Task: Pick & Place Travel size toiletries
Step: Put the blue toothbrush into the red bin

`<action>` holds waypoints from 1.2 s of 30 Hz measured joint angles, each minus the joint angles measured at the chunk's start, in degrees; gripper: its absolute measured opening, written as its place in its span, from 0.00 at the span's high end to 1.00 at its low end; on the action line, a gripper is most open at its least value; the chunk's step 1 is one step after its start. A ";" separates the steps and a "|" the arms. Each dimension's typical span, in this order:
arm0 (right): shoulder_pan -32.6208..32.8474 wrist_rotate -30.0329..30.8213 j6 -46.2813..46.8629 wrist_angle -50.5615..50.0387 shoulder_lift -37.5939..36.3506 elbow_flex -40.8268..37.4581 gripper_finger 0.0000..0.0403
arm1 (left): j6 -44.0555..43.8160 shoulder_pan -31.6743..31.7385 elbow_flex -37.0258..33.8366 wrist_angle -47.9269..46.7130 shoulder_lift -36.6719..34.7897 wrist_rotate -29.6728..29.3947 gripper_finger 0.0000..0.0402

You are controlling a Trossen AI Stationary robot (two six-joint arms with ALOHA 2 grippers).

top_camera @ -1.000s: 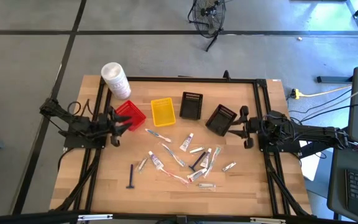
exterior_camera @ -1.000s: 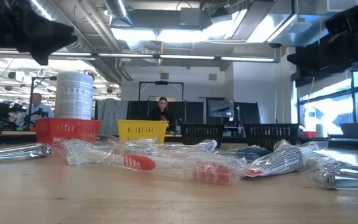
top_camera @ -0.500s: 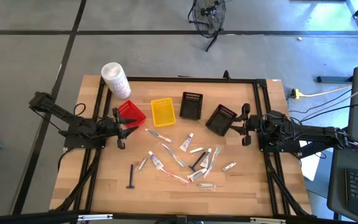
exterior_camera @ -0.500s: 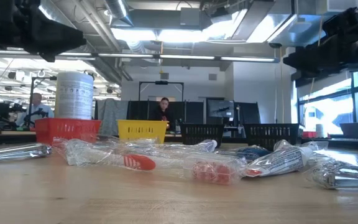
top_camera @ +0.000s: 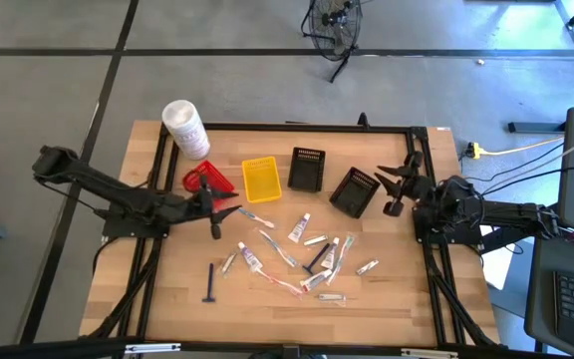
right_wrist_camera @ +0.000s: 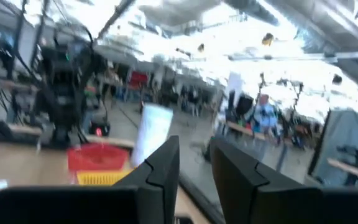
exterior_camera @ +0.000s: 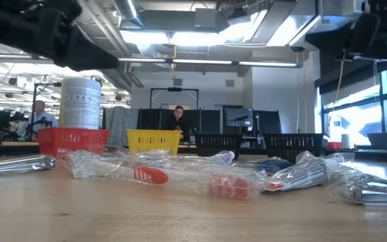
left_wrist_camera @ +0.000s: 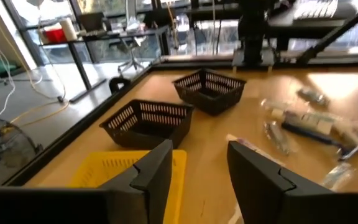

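Observation:
The travel size toiletries (top_camera: pixel 297 249) lie scattered flat on the middle of the wooden table: white and silvery mini tubes, clear-wrapped sticks, and a black razor (top_camera: pixel 212 283) nearer the front left. The left wrist view shows them ahead of the fingers (left_wrist_camera: pixel 309 121), and the low view shows them close up (exterior_camera: pixel 146 173). My left gripper (top_camera: pixel 218 219) (left_wrist_camera: pixel 197 155) hangs open above the table just right of the red basket (top_camera: pixel 207 180), holding nothing. My right gripper (top_camera: pixel 391 191) (right_wrist_camera: pixel 194 149) is raised beside the tilted black basket (top_camera: pixel 355 190), tipped upward, with a narrow empty gap between its fingers.
A yellow basket (top_camera: pixel 261 179) and an upright black basket (top_camera: pixel 307 170) stand in a row past the toiletries. A big white tub (top_camera: pixel 184 128) stands at the far left corner. A black frame (top_camera: pixel 297 127) borders the table. People (exterior_camera: pixel 176 117) show in the room behind.
My left gripper has travelled from beside the red basket toward the table's right, out over the wood near the toiletries. My right gripper has risen a little and tipped its fingers upward. The toiletries have not moved.

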 joint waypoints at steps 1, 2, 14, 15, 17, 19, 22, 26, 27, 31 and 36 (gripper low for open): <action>0.00 -0.17 -0.17 0.35 0.00 0.00 0.78 | 0.00 0.78 0.74 -0.05 1.51 0.49 0.61; 0.00 -0.27 -0.18 0.60 0.00 0.00 0.78 | 0.00 1.56 1.60 -0.03 2.99 1.27 0.59; 0.00 -1.92 -2.05 7.31 0.00 0.00 0.79 | -1.08 11.23 13.15 -8.52 18.77 21.02 0.55; -0.02 -1.67 -2.32 7.94 0.06 0.00 0.79 | -1.04 11.80 13.76 -8.59 20.22 22.25 0.55; -0.33 -1.33 -2.98 8.64 0.29 0.00 0.79 | -1.07 12.75 15.07 -8.58 23.01 22.91 0.55; -0.90 -1.33 -3.00 9.73 1.13 0.02 0.79 | -0.98 13.51 16.47 -8.59 25.60 23.15 0.55; -2.26 -2.35 -2.95 11.24 3.92 0.62 0.76 | -0.87 14.39 18.98 -8.74 29.51 26.22 0.55; -3.91 -4.68 -2.96 12.95 9.07 4.09 0.74 | -0.42 14.69 21.87 -9.29 34.13 30.31 0.55; -4.26 -4.96 -3.20 12.97 10.50 5.19 0.73 | -0.42 14.71 22.50 -10.12 34.97 30.81 0.55; -5.28 -9.78 -3.56 13.11 17.95 9.44 0.73 | -0.42 14.71 24.98 -15.50 38.39 31.03 0.55; -5.62 -10.51 0.38 10.99 28.17 12.95 0.73 | -1.36 14.73 27.29 -18.42 42.34 33.14 0.55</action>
